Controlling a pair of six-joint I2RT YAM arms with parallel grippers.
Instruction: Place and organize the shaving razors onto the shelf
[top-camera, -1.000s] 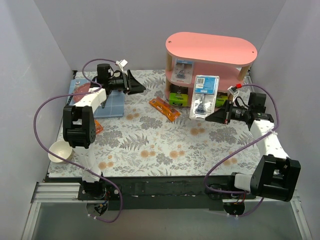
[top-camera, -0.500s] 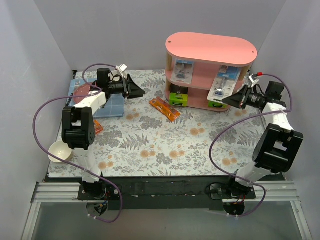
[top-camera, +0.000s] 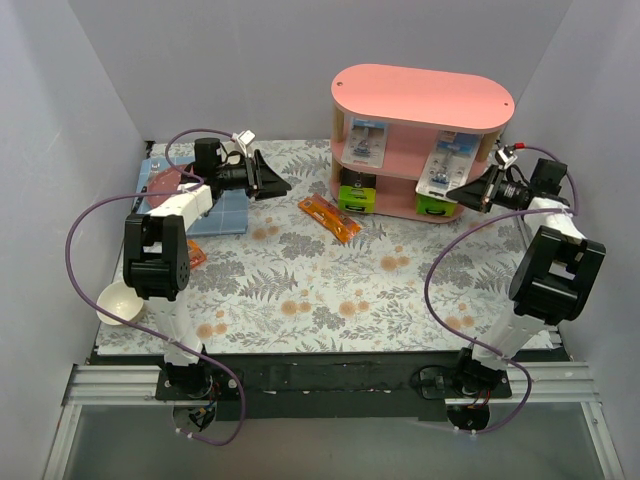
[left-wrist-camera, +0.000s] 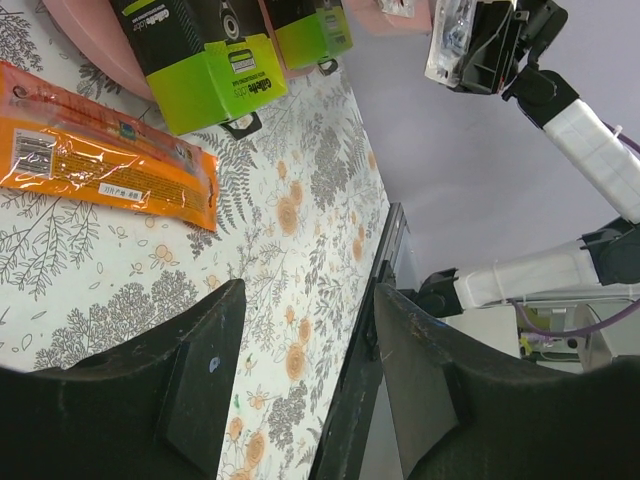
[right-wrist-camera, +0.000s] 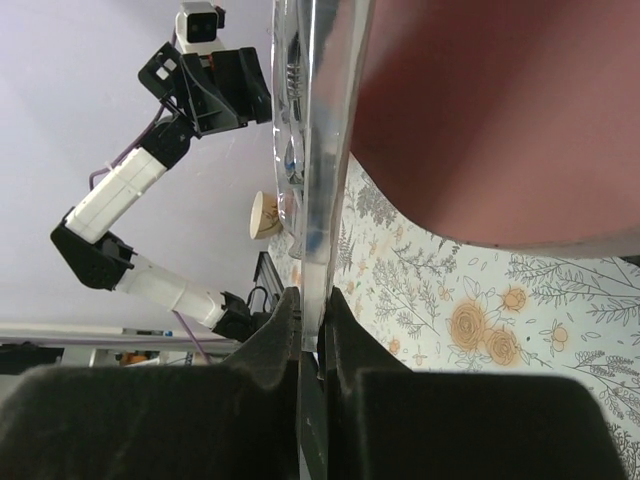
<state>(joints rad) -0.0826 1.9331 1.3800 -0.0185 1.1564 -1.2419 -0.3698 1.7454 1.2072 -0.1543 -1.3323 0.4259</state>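
Observation:
The pink shelf (top-camera: 424, 96) stands at the back right. One blister pack (top-camera: 367, 141) leans on its middle tier at the left. Two grey boxes with lime-green ends (top-camera: 357, 193) (top-camera: 435, 206) sit on the bottom tier; they also show in the left wrist view (left-wrist-camera: 208, 72) (left-wrist-camera: 311, 34). My right gripper (top-camera: 470, 190) is shut on the second blister pack (top-camera: 446, 165) and holds it at the right part of the middle tier. In the right wrist view the pack (right-wrist-camera: 322, 150) is edge-on between the fingers, beside the pink board (right-wrist-camera: 500, 110). My left gripper (top-camera: 272, 178) is open and empty, left of the shelf.
An orange flat packet (top-camera: 330, 218) lies on the flowered cloth in front of the shelf's left end. A blue mat (top-camera: 222, 205) with a red item (top-camera: 163, 180) lies at the back left. A cream bowl (top-camera: 119, 303) sits at the left edge.
My right arm has carried the blister pack from in front of the shelf back and right, up to the middle tier. The left arm has hardly moved.

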